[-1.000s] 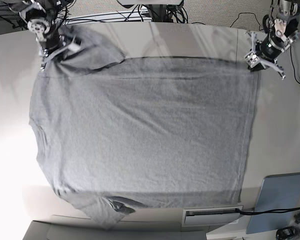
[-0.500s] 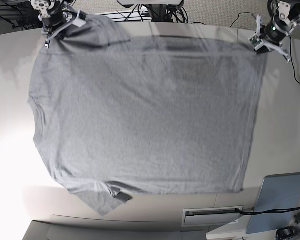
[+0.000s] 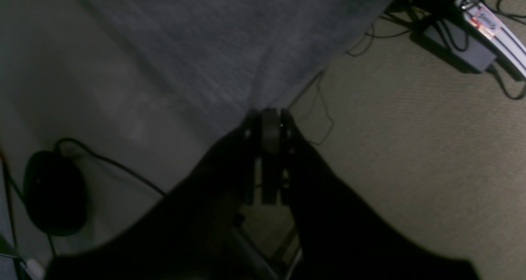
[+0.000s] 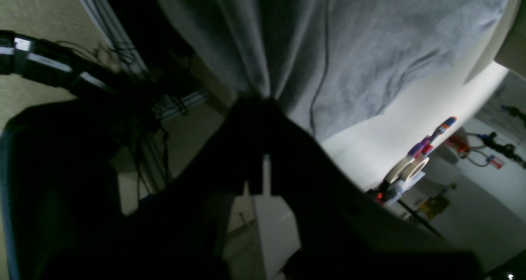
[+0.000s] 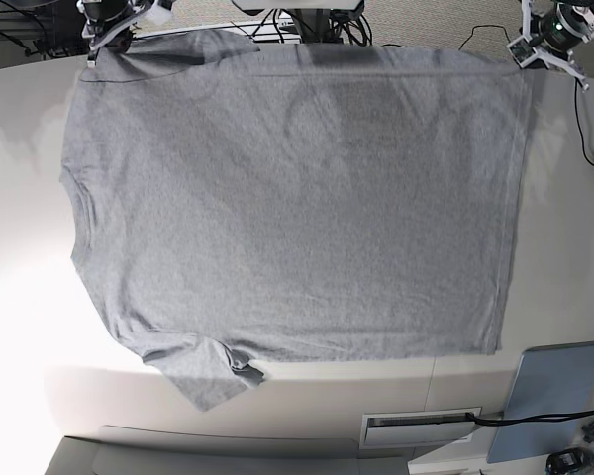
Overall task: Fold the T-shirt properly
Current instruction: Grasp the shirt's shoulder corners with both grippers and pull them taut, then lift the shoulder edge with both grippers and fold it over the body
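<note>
Grey cotton, the T-shirt (image 5: 287,208) is spread flat on the table (image 5: 20,317), stretched lengthwise between the right gripper (image 5: 107,32), clamped on a sleeve, and the left gripper (image 5: 535,45), clamped on a hem corner, at the far edge.

The T-shirt (image 5: 297,198) is plain heather grey, lying on a white table (image 5: 564,218) beside a blue-grey board (image 5: 549,396).

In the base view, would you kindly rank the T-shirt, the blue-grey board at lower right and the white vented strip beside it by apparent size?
1. T-shirt, by far the largest.
2. Blue-grey board.
3. White vented strip, the smallest.
</note>
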Motion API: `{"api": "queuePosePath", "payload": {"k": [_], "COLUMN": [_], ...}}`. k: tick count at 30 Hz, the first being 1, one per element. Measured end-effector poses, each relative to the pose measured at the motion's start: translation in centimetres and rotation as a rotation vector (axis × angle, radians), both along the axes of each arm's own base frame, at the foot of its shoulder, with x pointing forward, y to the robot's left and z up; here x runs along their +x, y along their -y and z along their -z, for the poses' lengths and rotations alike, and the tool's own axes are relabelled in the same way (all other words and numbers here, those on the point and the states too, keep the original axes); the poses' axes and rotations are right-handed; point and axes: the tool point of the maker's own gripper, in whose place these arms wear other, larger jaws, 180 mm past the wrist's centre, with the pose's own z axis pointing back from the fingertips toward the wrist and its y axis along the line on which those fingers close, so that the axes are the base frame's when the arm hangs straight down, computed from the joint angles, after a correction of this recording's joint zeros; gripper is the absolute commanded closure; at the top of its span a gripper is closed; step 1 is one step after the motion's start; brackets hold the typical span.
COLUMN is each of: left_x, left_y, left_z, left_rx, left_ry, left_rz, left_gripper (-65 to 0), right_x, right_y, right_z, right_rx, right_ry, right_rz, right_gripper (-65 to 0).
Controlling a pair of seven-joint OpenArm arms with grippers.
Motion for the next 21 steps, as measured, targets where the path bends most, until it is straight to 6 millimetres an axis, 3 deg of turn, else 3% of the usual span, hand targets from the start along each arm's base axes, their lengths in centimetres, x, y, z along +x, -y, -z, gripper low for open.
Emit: {"api": "queuePosePath", "payload": {"k": [6, 11, 17, 21], "left_x": [-0.1, 1.6, 4.1, 6.3], "left_y": [0.1, -0.2, 0.2, 0.5], "left_z": [0.0, -1.1, -2.0, -2.8], "left_rx": [0.001, 0.026, -0.009, -0.046], "left_ry": [0.0, 0.086, 0.154, 0.211], "left_rz": [0.001, -0.018, -0.043, -0.066], "left_gripper": [0.0, 0.0, 0.0, 0.0], "right_x": [-0.6, 2.5, 6.8, 8.9], "right_y": [-0.6, -0.7, 1.2, 0.9], "right_z": [-0.6, -3.1, -5.7, -5.5], "right_rx": [0.013, -0.019, -0.061, 0.023], "right_ry": [-0.001, 0.154, 0.294, 0.293], "right_rz": [-0.006, -0.046, -0.044, -0.01], "right_gripper": [0.0, 0.0, 0.0, 0.0]}}
